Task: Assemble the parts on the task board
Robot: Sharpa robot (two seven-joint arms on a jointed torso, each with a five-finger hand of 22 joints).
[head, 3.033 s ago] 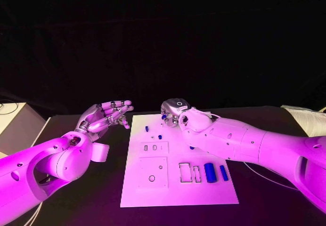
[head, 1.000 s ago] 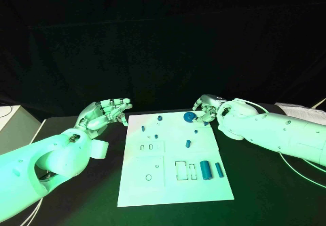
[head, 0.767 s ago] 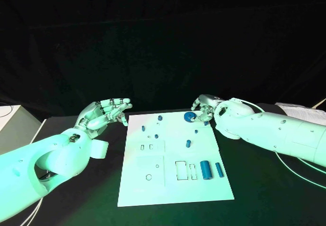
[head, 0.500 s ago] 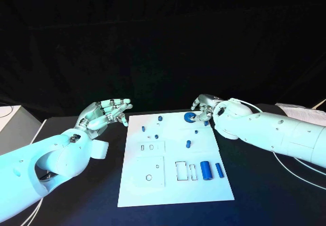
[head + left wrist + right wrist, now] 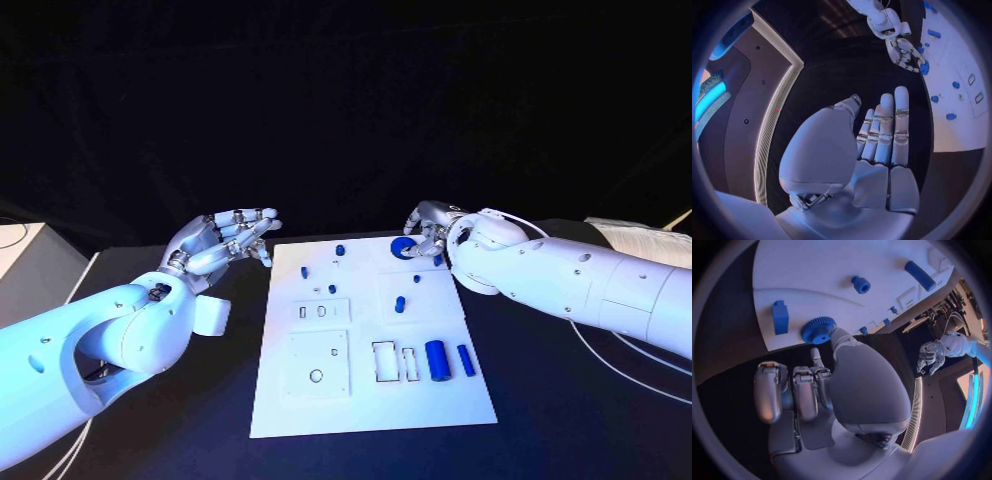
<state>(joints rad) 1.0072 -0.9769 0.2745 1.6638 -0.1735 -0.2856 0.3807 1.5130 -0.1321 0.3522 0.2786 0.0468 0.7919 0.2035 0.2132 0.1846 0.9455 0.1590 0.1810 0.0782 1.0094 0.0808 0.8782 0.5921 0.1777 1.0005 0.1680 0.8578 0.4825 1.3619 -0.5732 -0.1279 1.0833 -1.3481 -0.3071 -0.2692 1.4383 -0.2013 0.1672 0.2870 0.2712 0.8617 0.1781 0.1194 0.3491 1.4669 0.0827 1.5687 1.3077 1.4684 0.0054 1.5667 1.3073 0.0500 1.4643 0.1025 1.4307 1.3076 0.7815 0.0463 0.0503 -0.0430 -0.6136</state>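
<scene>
Where the head view hides contact — right robot hand (image 5: pixel 811 390) touching blue gear (image 5: pixel 819 330); left robot hand (image 5: pixel 879 135) released.

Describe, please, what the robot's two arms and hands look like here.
Both arms are smooth, rounded white shells. The left hand and right hand are silver, with many jointed fingers. A thin pale cable loops along the right arm.

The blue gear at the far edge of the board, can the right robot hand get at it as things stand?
Probably yes: the right robot hand is already at the gear, a fingertip beside or on it, and nothing stands between them.
</scene>
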